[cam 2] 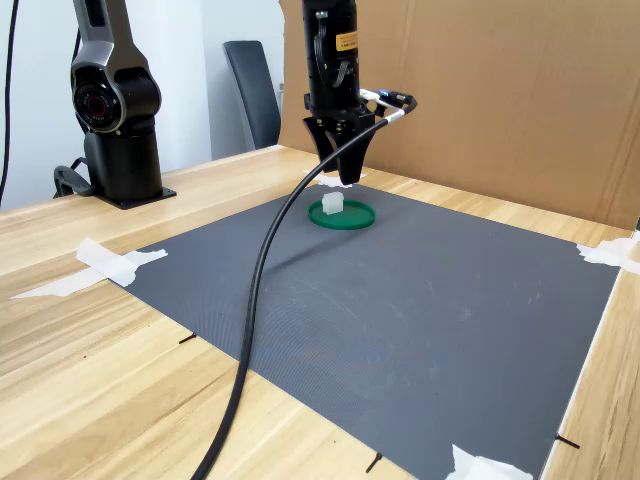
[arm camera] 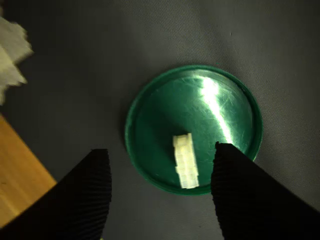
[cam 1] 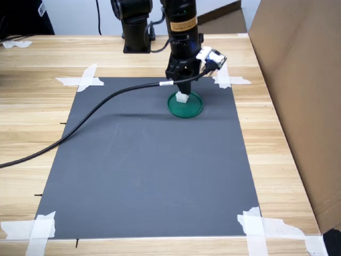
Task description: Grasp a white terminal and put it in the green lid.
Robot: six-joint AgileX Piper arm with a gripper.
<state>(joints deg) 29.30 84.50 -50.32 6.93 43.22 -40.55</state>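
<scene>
Terminal (arm camera: 185,161) sits inside the lid (arm camera: 150,107), placing apparently done; claw (arm camera: 159,192) above it gapes wide, holding nothing.

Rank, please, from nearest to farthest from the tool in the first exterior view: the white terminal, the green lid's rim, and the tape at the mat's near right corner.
1. White terminal, directly beneath the tool.
2. Green lid rim, ringing it.
3. Tape, near right corner, farthest.

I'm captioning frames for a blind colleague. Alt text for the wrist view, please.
A tiny white blocky plastic terminal lies inside a round dark-green plastic lid on a grey mat, between the open black gripper fingers, untouched.
</scene>
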